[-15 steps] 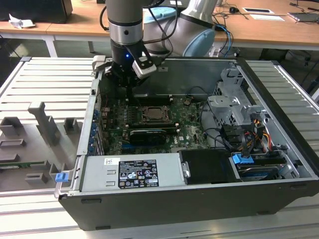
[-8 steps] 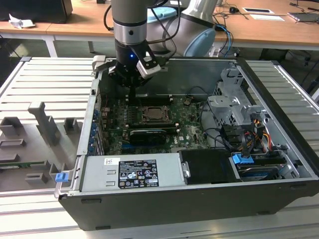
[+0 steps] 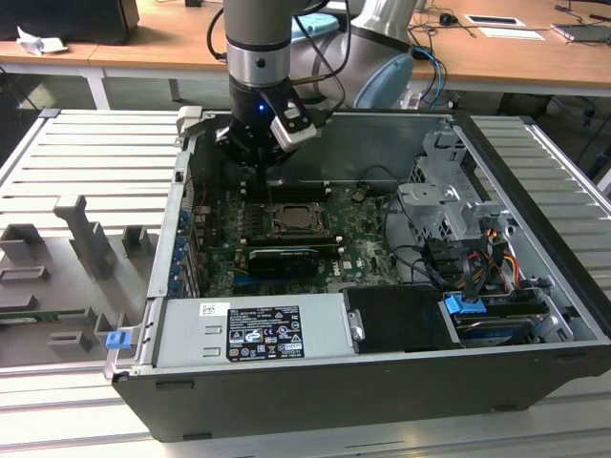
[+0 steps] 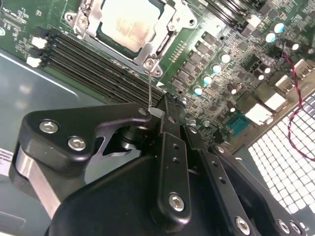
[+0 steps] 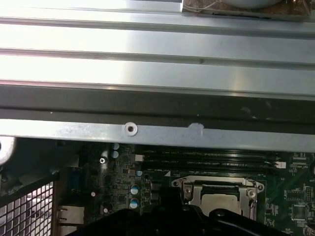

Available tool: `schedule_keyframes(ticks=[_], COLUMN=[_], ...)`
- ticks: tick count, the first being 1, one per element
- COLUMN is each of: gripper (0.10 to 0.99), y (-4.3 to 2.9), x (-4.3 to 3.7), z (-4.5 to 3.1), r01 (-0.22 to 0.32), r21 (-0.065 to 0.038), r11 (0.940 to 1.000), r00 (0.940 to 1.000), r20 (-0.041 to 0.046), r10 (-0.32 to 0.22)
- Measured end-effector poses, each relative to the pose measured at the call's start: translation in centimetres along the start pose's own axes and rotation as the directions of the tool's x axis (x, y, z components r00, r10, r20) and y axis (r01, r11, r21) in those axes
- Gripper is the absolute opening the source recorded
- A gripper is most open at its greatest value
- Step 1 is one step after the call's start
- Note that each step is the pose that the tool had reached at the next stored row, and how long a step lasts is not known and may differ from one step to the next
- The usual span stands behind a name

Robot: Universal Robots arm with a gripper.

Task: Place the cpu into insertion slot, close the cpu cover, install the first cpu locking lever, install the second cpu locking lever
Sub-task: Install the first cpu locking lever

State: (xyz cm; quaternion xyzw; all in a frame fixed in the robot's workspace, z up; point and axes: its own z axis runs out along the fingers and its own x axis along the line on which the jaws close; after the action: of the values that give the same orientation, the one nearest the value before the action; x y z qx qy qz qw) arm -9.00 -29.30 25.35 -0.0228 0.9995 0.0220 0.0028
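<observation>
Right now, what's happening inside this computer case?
A single robot arm reaches into an open computer case, its gripper closed and empty next to a thin metal locking lever beside the insertion slot on the green motherboard. The cpu already sits in the slot, with the cpu cover closed down around it.

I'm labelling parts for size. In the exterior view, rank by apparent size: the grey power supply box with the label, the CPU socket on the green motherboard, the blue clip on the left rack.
1. Grey metal power supply box, largest.
2. Square metal-rimmed CPU socket.
3. Small blue plastic clip, smallest.
</observation>
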Motion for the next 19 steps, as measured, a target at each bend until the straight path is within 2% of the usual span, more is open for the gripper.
schedule_keyframes(ticks=[6,11,12,13,15,16,19], gripper=[0.106,0.106,0.106,0.106,0.106,0.106,0.106], y=[-0.06,-0.17,-0.18,-0.20,-0.21,-0.21,-0.25], x=[-1.20,-3.51,-3.76,-3.99,-4.35,-4.43,-4.66], z=[0.08,0.16,0.17,0.17,0.23,0.33,0.90], r01=[0.000,0.000,0.000,0.000,0.000,0.000,0.000], r21=[0.000,0.000,-0.001,-0.003,-0.024,-0.028,-0.030], r11=[1.0000,1.0000,1.0000,1.0000,0.9997,0.9996,0.9995], r00=[1.0000,1.0000,1.0000,1.0000,1.0000,1.0000,1.0000], r20=[0.0000,-0.0001,0.0000,0.0001,0.0011,0.0014,0.0014], r10=[0.000,0.000,0.000,0.000,0.000,0.000,0.000])
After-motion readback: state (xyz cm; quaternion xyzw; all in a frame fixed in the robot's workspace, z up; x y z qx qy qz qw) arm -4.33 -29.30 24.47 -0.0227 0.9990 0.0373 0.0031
